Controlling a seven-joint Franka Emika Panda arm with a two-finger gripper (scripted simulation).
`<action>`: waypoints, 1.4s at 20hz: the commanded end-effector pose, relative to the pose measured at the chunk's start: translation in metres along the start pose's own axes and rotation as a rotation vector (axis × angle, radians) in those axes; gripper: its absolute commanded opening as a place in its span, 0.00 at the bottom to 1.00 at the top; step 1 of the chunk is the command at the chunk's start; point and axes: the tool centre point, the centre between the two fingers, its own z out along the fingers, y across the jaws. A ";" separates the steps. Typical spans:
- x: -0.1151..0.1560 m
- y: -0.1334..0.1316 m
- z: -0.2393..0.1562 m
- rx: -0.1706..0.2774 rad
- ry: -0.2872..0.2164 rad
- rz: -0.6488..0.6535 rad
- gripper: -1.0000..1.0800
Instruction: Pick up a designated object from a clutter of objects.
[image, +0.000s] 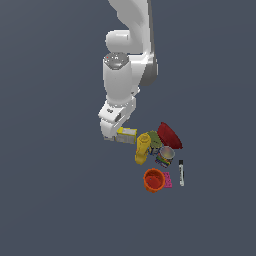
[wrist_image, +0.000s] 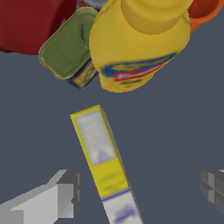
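Carton (wrist_image: 104, 164): print unreadable; stands on its long narrow edge between the wide-spread fingers (wrist_image: 65, 192) of the gripper (wrist_image: 140, 188), yellow end toward the bottle (wrist_image: 140, 43).

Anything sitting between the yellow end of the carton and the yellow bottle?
Nothing: in the wrist view, bare grey floor separates the carton from the yellow bottle. The green item lies beside the bottle, off that stretch.

The white arm (image: 121, 75) reaches steeply downward, wrist bent low. Its pincer (wrist_image: 139, 187) points down with fingers (wrist_image: 65, 192) spread wide apart, clasping nothing.
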 end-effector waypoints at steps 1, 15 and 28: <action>-0.006 -0.004 0.008 0.001 -0.001 -0.059 0.96; -0.029 -0.023 0.038 0.005 -0.007 -0.301 0.96; -0.033 -0.027 0.046 0.006 -0.007 -0.335 0.96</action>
